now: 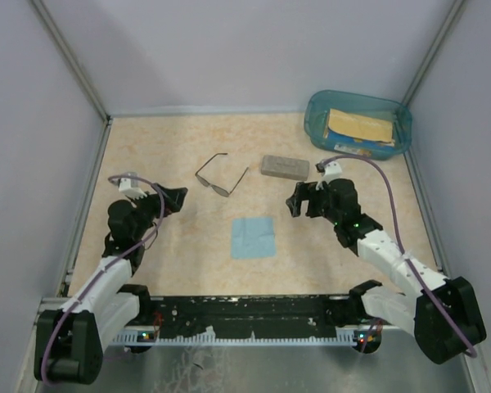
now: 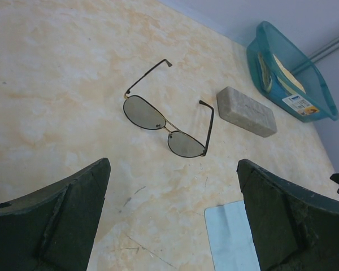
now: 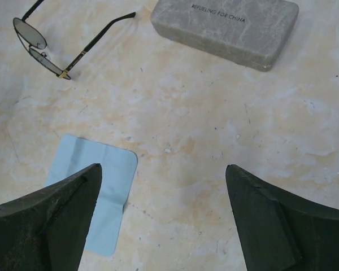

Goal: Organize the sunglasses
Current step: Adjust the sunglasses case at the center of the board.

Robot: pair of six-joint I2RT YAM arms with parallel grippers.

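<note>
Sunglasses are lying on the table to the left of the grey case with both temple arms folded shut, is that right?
Not quite. The sunglasses do lie on the table to the left of the grey case, but both temple arms are unfolded and spread open, not folded shut. The left wrist view shows it clearly.

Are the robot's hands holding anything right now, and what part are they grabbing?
Nothing is held. The left gripper and the right gripper are both open and empty. The sunglasses lie on the table, untouched.
</note>
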